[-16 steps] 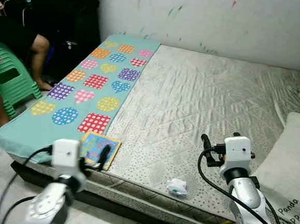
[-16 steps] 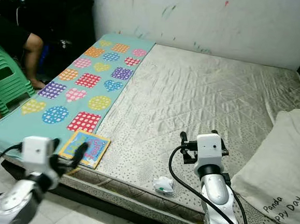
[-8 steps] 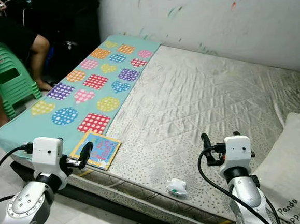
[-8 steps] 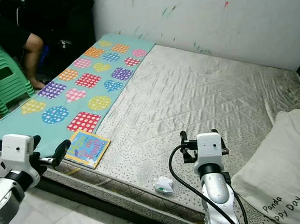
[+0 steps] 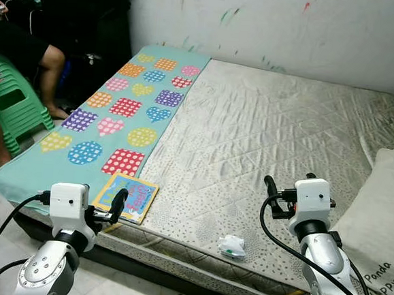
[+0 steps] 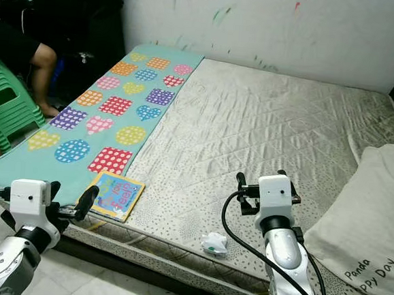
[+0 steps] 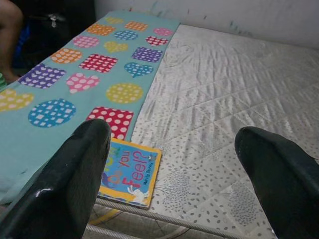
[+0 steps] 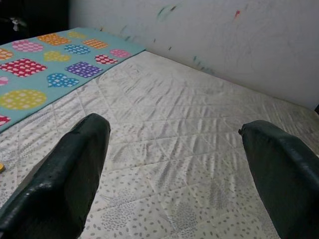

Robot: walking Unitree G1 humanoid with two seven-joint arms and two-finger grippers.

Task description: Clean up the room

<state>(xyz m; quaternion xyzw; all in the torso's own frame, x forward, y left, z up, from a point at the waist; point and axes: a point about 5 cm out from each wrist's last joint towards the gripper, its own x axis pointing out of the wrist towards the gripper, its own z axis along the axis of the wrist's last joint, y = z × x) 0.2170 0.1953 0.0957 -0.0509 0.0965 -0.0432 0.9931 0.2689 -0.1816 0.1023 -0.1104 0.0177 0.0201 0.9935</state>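
Note:
A colourful children's book (image 5: 127, 197) lies flat near the front edge of the mattress (image 5: 266, 139), beside the teal mat. A small crumpled white and green wrapper (image 5: 232, 246) sits further right, close to the same edge. My left gripper (image 7: 172, 133) is open and hovers just off the bed's front edge. It points at the book (image 7: 130, 172) and holds nothing. Over the front right part of the mattress, my right gripper (image 8: 174, 127) is open and holds nothing.
A teal mat (image 5: 118, 107) with coloured dotted shapes covers the mattress's left strip. A white pillow (image 5: 382, 223) lies at the right edge. A person's legs (image 5: 49, 74) and a green stool (image 5: 12, 105) are on the left. A white wall (image 5: 295, 25) stands behind the bed.
My left gripper has moved a little to the left, leaving the book uncovered. The right arm has not moved.

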